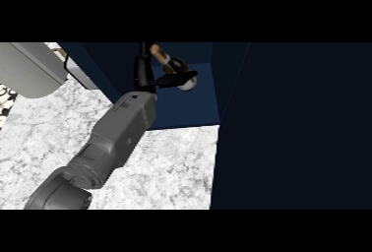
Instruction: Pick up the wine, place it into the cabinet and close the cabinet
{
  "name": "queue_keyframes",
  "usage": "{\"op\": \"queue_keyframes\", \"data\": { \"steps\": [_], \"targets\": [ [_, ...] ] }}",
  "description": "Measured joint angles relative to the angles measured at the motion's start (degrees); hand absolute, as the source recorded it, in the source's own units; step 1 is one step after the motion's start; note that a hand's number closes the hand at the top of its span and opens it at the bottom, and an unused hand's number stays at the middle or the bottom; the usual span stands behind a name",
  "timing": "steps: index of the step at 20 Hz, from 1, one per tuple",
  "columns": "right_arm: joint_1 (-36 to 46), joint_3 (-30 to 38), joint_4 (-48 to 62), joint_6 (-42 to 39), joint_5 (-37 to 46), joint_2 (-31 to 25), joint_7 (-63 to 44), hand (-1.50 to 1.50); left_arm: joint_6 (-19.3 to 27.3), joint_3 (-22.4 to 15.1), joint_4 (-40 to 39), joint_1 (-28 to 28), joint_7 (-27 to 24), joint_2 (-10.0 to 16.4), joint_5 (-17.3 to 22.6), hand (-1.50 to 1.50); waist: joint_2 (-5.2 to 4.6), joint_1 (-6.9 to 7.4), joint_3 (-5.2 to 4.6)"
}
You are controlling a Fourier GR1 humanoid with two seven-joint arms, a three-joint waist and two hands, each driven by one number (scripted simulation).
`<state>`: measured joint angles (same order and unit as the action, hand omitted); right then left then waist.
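head view: i see the left hand [147, 78] raised inside the open cabinet [190, 106], forearm running up from the counter [169, 170] below the cabinet. its fingers [178, 78] are open beside the wine [170, 61], which is tilted within the cabinet's blue interior, brown neck up and pale end down. a grey appliance [29, 69] sits left of the cabinet.
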<state>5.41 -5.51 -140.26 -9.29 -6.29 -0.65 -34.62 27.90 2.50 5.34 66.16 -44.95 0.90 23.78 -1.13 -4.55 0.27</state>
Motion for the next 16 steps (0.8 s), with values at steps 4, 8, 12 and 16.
{"op": "queue_keyframes", "data": {
  "steps": [4,8,12,16],
  "targets": [
    [-0.2,-0.2,0.1,-0.24,0.05,0.04,0.52,-1.5,-0.29,0.76,0.11,-0.89,-0.84,-0.24,0.29,-1.5,-0.21,-0.15,-0.03],
    [-0.61,-0.49,0.14,-0.48,0.03,0.07,0.77,-1.5,-1.33,1.27,0.35,-2.19,-2.32,-0.69,0.37,-1.5,-0.28,-0.12,-0.07],
    [0.21,-0.18,0.31,-0.34,-0.15,0.09,0.5,-1.5,-2.74,1.29,0.32,-2.39,-2.65,-0.72,-0.02,-1.5,-0.37,-0.09,-0.14],
    [-0.58,-0.79,-0.08,0.01,-0.29,0.27,0.08,-1.5,-4.88,1.33,0.47,-2.92,-3.34,-0.83,-0.35,-1.5,-0.32,-0.1,-0.2]
  ]
}}
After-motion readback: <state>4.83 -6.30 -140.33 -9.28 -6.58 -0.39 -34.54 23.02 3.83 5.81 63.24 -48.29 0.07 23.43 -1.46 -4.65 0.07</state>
